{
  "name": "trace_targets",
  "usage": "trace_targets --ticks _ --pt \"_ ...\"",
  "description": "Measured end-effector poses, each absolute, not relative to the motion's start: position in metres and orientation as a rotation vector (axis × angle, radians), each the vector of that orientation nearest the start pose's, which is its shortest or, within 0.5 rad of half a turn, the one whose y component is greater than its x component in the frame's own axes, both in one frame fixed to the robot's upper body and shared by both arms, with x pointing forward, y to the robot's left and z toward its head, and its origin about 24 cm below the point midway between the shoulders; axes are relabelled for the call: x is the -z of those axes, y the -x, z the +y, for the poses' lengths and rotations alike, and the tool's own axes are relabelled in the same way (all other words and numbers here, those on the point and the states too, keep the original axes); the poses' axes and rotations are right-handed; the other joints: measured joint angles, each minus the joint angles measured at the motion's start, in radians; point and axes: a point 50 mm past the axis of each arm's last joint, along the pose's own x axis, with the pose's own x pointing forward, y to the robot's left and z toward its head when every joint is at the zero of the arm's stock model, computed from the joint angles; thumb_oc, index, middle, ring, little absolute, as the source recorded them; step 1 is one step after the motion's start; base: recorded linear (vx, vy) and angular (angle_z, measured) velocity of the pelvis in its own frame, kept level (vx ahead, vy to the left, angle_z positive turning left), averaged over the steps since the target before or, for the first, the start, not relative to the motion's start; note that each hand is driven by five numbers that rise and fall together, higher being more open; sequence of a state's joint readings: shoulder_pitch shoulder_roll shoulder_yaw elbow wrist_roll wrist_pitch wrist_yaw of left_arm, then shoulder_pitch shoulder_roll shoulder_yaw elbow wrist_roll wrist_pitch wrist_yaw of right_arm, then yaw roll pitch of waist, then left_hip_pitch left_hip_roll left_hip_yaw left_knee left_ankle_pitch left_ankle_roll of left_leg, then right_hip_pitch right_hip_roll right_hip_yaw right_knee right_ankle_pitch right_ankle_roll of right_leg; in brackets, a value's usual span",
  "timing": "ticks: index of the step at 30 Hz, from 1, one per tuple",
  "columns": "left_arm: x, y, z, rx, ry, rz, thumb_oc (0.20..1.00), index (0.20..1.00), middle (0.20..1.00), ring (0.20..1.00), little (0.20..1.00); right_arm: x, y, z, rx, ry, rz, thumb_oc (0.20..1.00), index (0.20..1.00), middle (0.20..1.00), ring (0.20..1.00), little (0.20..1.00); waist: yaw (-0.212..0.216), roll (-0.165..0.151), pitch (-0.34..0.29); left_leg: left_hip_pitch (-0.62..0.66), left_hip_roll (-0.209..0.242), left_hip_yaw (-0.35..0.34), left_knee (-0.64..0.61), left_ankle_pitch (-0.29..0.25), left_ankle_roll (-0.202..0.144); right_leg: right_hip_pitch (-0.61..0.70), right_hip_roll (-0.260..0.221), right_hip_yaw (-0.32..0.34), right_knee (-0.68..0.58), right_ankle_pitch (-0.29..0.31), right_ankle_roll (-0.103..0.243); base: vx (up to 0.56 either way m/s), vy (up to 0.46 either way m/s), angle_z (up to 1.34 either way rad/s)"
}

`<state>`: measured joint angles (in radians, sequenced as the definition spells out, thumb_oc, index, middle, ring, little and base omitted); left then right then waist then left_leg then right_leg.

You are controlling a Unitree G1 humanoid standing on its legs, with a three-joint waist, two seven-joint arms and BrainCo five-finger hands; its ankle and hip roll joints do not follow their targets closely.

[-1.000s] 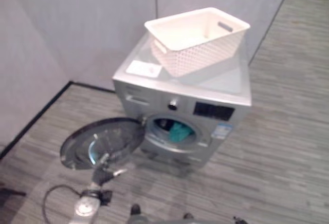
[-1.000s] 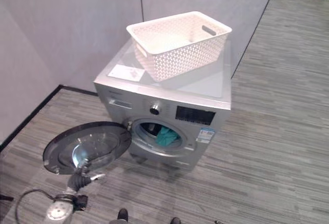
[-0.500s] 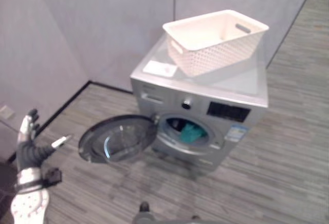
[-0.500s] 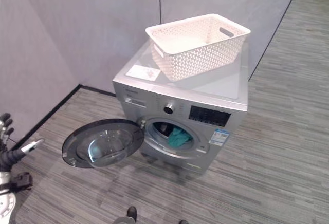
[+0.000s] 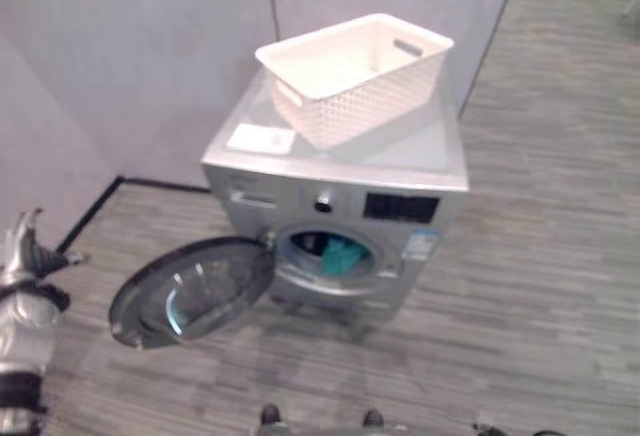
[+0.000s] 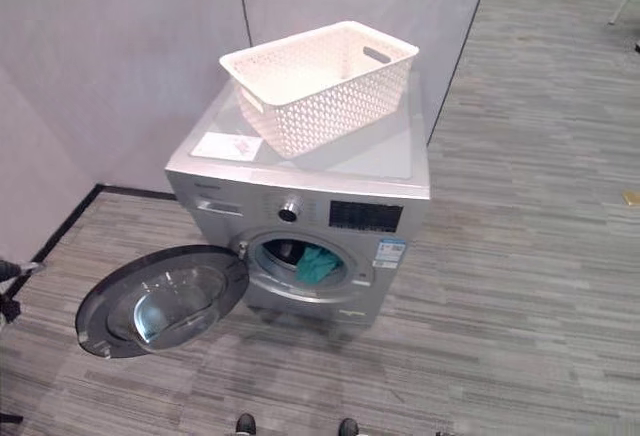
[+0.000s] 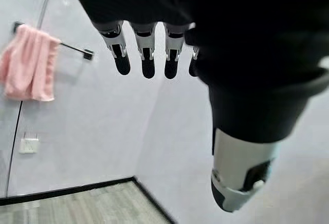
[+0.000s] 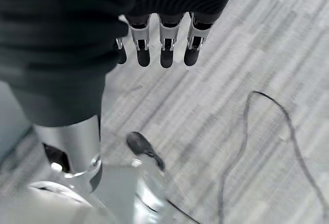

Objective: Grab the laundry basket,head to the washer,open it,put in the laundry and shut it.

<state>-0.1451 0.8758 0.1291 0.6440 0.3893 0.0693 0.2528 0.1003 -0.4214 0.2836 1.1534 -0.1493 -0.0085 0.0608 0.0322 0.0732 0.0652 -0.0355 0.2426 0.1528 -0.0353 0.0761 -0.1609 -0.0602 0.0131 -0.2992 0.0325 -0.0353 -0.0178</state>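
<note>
White laundry basket (image 6: 318, 84) atop washer (image 6: 300, 196); round door (image 6: 160, 300) swung open, teal laundry (image 6: 317, 264) inside drum. Left hand (image 5: 28, 256) and right hand (image 8: 154, 34): fingers relaxed, empty.

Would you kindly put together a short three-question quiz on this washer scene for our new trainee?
1. True or false: the washer door is shut.
2. Where does the white basket stand? A) on the floor B) on top of the washer C) in the left hand
3. Fill in: the teal cloth lies inside the washer's ____.

Key
1. False: the door hangs wide open, swung out towards the robot's left.
2. B: the basket stands on the washer's top, and it looks empty. The left hand is off to the side with straight fingers, holding nothing; the right hand hangs over the floor, fingers straight too.
3. Drum.
</note>
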Motion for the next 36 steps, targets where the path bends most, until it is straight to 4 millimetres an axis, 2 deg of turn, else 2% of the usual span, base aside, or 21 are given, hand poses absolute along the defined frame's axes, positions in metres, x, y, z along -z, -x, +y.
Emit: trace_targets --ticks 1,3,4,7,8,9,11,12,15,19,25,29,32,35,36 --pt "-0.085 -0.235 0.417 -0.586 -1.222 0.422 1.000 1.000 1.000 1.000 1.000 0.148 -0.057 -0.286 -0.161 0.615 1.310 1.000 1.000 1.000 1.000 1.000 -0.018 -0.007 0.008 -0.012 0.002 0.000 0.002 0.000 0.000 -0.017 0.000 0.002 0.011 -0.004 -0.002 -0.09 0.011 -0.12" --pt "-0.087 -0.244 0.419 -0.568 -1.228 0.460 1.000 1.000 1.000 1.000 1.000 0.148 -0.061 -0.286 -0.164 0.623 1.302 1.000 1.000 1.000 1.000 1.000 -0.022 -0.016 0.017 -0.032 0.005 0.003 0.005 0.001 -0.002 -0.052 0.000 0.006 0.034 -0.009 -0.007 -0.07 0.003 -0.10" --pt "-0.094 -0.249 0.428 -0.565 -1.264 0.514 1.000 1.000 1.000 1.000 1.000 0.147 -0.070 -0.285 -0.179 0.638 1.280 1.000 1.000 1.000 1.000 1.000 -0.032 -0.027 0.028 -0.055 0.008 0.007 0.006 0.007 -0.006 -0.087 0.000 0.009 0.058 -0.014 -0.012 -0.06 0.003 -0.15" --pt "-0.111 -0.271 0.432 -0.559 -1.310 0.575 1.000 1.000 1.000 1.000 1.000 0.142 -0.086 -0.284 -0.199 0.669 1.221 1.000 1.000 1.000 1.000 1.000 -0.050 -0.040 0.062 -0.067 0.011 0.021 0.005 0.021 -0.013 -0.125 0.001 0.025 0.086 -0.022 -0.019 -0.11 -0.001 -0.16" --pt "-0.120 -0.281 0.435 -0.558 -1.340 0.640 1.000 1.000 1.000 1.000 1.000 0.141 -0.096 -0.278 -0.243 0.699 1.180 1.000 1.000 1.000 1.000 1.000 -0.051 -0.047 0.076 -0.077 0.011 0.022 0.005 0.032 -0.014 -0.143 0.001 0.031 0.093 -0.023 -0.019 -0.11 0.001 -0.22" --pt "-0.140 -0.290 0.437 -0.587 -1.357 0.674 1.000 1.000 1.000 1.000 1.000 0.139 -0.109 -0.272 -0.273 0.716 1.134 1.000 1.000 1.000 1.000 1.000 -0.052 -0.057 0.082 -0.104 0.012 0.026 0.008 0.041 -0.014 -0.178 -0.001 0.034 0.118 -0.024 -0.021 -0.08 -0.005 -0.22" --pt "-0.166 -0.305 0.431 -0.609 -1.329 0.600 1.000 1.000 1.000 1.000 1.000 0.134 -0.126 -0.270 -0.271 0.725 1.089 1.000 1.000 1.000 1.000 1.000 -0.076 -0.062 0.091 -0.135 0.015 0.028 0.010 0.044 -0.015 -0.223 -0.001 0.037 0.145 -0.023 -0.020 -0.09 -0.004 -0.15" --pt "-0.168 -0.307 0.430 -0.608 -1.313 0.586 1.000 1.000 1.000 1.000 1.000 0.133 -0.131 -0.269 -0.272 0.729 1.075 1.000 1.000 1.000 1.000 1.000 -0.086 -0.063 0.092 -0.140 0.015 0.030 0.011 0.045 -0.014 -0.231 0.000 0.042 0.148 -0.023 -0.021 0.02 -0.016 -0.14" --pt "-0.165 -0.302 0.434 -0.624 -1.254 0.613 1.000 1.000 1.000 1.000 1.000 0.132 -0.136 -0.267 -0.268 0.721 1.058 1.000 1.000 1.000 1.000 1.000 -0.107 -0.070 0.098 -0.142 0.020 0.032 0.012 0.044 -0.015 -0.246 0.004 0.058 0.152 -0.030 -0.031 0.02 -0.012 -0.19" --pt "-0.156 -0.293 0.441 -0.623 -1.154 0.675 1.000 1.000 1.000 1.000 1.000 0.136 -0.124 -0.272 -0.269 0.728 1.113 1.000 1.000 1.000 1.000 1.000 -0.113 -0.084 0.103 -0.158 0.025 0.031 0.020 0.044 -0.015 -0.259 0.009 0.060 0.150 -0.028 -0.030 -0.01 -0.005 -0.04" --pt "-0.151 -0.285 0.446 -0.604 -1.126 0.747 1.000 1.000 1.000 1.000 1.000 0.138 -0.119 -0.275 -0.264 0.736 1.142 1.000 1.000 1.000 1.000 1.000 -0.097 -0.089 0.101 -0.156 0.025 0.031 0.021 0.044 -0.014 -0.252 0.015 0.069 0.138 -0.028 -0.032 0.00 0.002 -0.04" --pt "-0.154 -0.263 0.465 -0.599 -1.185 0.865 1.000 1.000 1.000 1.000 1.000 0.137 -0.125 -0.272 -0.291 0.758 1.126 1.000 1.000 1.000 1.000 1.000 -0.094 -0.108 0.089 -0.152 0.027 0.030 0.046 0.044 -0.014 -0.246 0.019 0.090 0.136 -0.023 -0.040 0.01 -0.006 -0.14" --pt "-0.152 -0.257 0.469 -0.579 -1.192 0.911 1.000 1.000 1.000 1.000 1.000 0.137 -0.127 -0.271 -0.294 0.760 1.122 1.000 1.000 1.000 1.000 1.000 -0.091 -0.112 0.085 -0.143 0.031 0.030 0.059 0.044 -0.014 -0.229 0.023 0.093 0.128 -0.023 -0.040 0.00 -0.003 -0.05" --pt "-0.136 -0.244 0.473 -0.530 -1.213 0.986 1.000 1.000 1.000 1.000 1.000 0.136 -0.129 -0.270 -0.295 0.759 1.116 1.000 1.000 1.000 1.000 1.000 -0.092 -0.113 0.083 -0.143 0.035 0.030 0.074 0.044 -0.014 -0.218 0.027 0.097 0.117 -0.023 -0.039 0.00 -0.006 -0.06" --pt "-0.121 -0.233 0.476 -0.500 -1.184 1.041 1.000 1.000 1.000 1.000 1.000 0.137 -0.128 -0.268 -0.299 0.756 1.118 1.000 1.000 1.000 1.000 1.000 -0.092 -0.116 0.080 -0.146 0.036 0.030 0.085 0.044 -0.014 -0.216 0.027 0.103 0.112 -0.023 -0.039 0.00 -0.010 -0.08"
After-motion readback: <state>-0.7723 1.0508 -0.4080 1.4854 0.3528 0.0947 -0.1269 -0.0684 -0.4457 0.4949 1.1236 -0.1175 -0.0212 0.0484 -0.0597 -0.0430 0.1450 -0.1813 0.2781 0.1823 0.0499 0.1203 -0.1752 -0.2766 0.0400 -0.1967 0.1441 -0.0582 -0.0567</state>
